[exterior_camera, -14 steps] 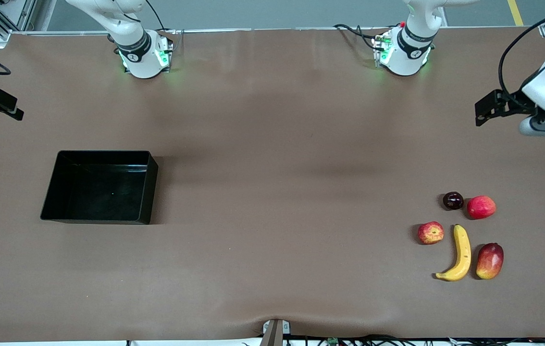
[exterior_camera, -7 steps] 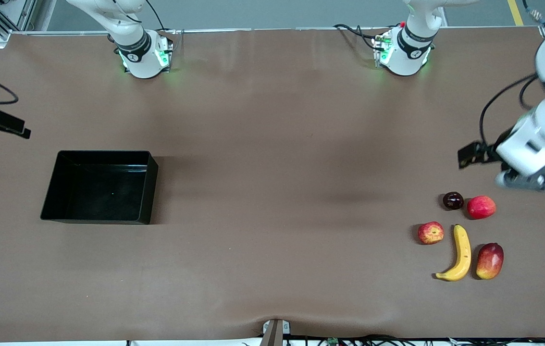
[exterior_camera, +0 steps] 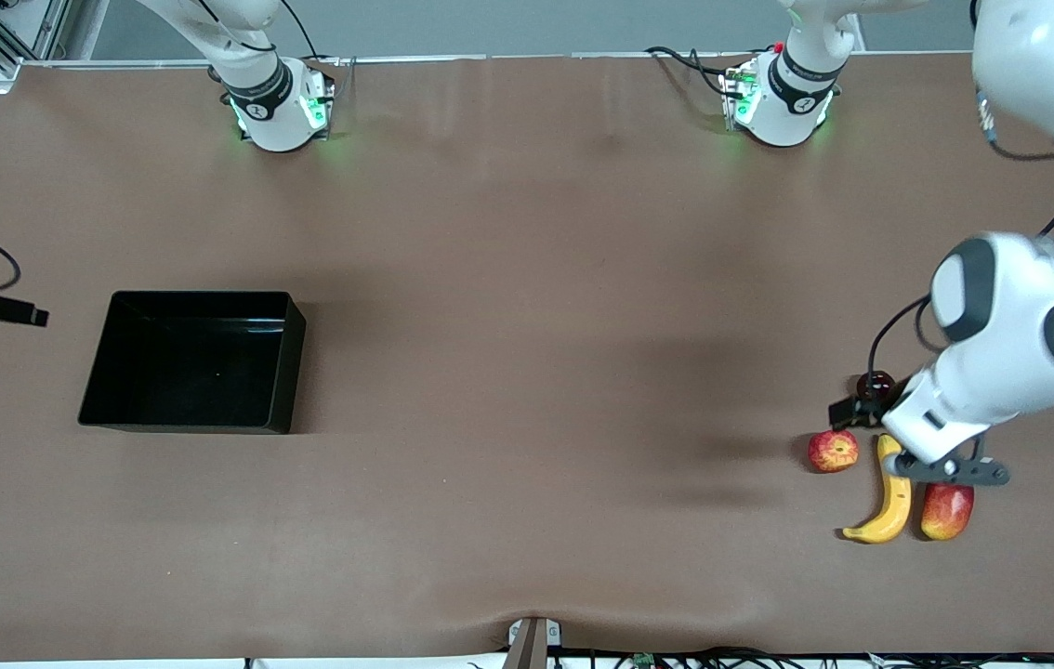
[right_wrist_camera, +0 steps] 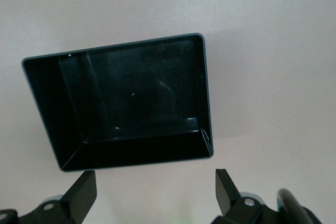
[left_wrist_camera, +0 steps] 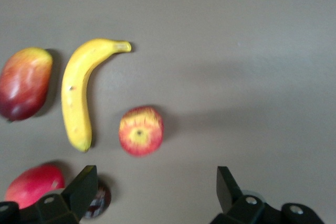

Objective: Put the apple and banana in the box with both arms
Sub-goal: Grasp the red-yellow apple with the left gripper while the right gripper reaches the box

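The left end effector (left_wrist_camera: 152,192) hangs over the cluster of fruit at the left arm's end of the brown surface (exterior_camera: 527,372), its fingers spread wide and holding nothing. In the front view the left arm's wrist and hand cover part of the cluster, with the hand (exterior_camera: 941,455) over the upper end of the banana (exterior_camera: 889,506). The apple (exterior_camera: 833,451), red streaked with yellow, sits on the surface just beside the banana, toward the right arm's end, and apart from it. The left wrist view shows the apple (left_wrist_camera: 140,130) with its pale dimple facing up and the banana (left_wrist_camera: 81,90) lying curved next to it. A red-and-yellow mango (exterior_camera: 947,509) lies just beside the banana toward the left arm's end of the surface. A smooth pink-red fruit (left_wrist_camera: 32,186) and a small dark round fruit (exterior_camera: 876,383) lie farther from the front camera than the apple, partly hidden by the arm in the front view. The box (exterior_camera: 109,372), a glossy black tray, stands well apart from the fruit toward the right arm's end, with nothing inside it. The right end effector (right_wrist_camera: 152,192) hangs just off the box's side toward the right arm's end of the surface, fingers parted and empty, and its wrist view looks down into the box (right_wrist_camera: 207,124).
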Controlling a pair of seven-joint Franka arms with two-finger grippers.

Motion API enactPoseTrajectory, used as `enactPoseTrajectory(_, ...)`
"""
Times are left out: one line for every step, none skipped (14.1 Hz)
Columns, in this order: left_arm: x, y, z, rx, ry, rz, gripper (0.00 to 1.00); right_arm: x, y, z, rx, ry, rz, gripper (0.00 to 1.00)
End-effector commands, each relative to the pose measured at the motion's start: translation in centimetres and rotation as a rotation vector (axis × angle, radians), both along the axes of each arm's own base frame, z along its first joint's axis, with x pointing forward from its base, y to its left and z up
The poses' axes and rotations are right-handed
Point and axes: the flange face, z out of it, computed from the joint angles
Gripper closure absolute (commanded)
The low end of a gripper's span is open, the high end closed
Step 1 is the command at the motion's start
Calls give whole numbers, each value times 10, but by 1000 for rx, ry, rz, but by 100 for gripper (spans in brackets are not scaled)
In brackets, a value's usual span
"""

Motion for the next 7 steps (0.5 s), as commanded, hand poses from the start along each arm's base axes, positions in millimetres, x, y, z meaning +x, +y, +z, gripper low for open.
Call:
enactPoseTrajectory(14,12,-40,26,-19,-3,0,14,-21,-43,2,12,-7,0)
enactPoseTrajectory(15,14,-55,68,-14,-21,0,18,-28,-64,11,17,1,0)
enactPoseTrajectory(15,17,-66,80,-8,-21,0,23,-34,-83,23,8,38,0)
enactPoseTrajectory(15,25,-76,69,5,2,0,26,-43,-102,32,-5,68,0)
enactPoseTrajectory(15,33,-85,65,5,20,0,27,-48,-117,35,-18,79,0)
enactPoseTrajectory(14,35,-95,62,5,23,0,22,-53,-133,37,-21,89,0)
enactPoseTrajectory(11,33,-103,58,4,23,0,12,-59,-151,50,-7,101,0)
